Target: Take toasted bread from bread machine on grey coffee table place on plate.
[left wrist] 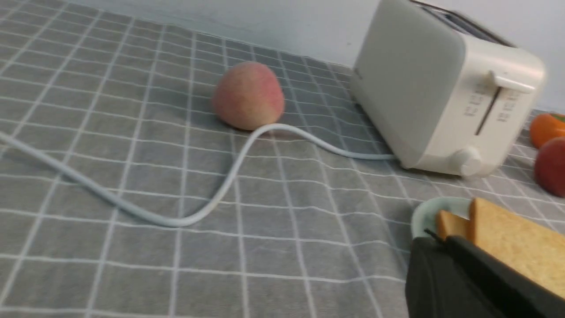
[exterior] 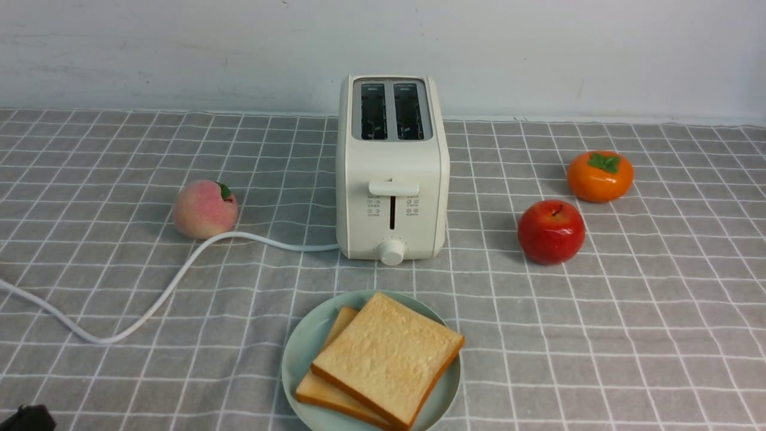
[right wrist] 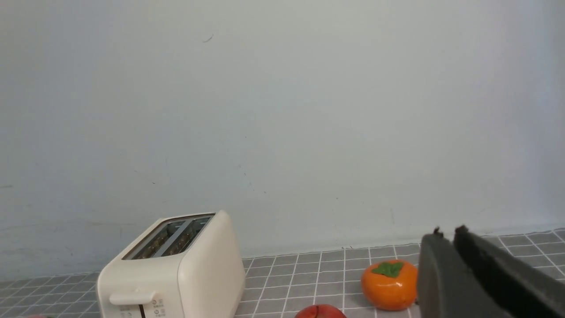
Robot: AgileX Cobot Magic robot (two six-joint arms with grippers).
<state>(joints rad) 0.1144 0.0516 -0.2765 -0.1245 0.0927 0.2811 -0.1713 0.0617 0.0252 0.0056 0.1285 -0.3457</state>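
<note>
Since both slices of toasted bread [exterior: 386, 356] are lying on the plate [exterior: 299, 353] at lower centre, your left gripper [left wrist: 437, 238] and right gripper [right wrist: 449, 232] are hanging closed, empty — the left sitting nearer, well left of the plate

Peach [exterior: 204, 209] left; red apple [exterior: 551, 231], orange fruit [exterior: 600, 176], likely persimmon, right, close together.
</note>
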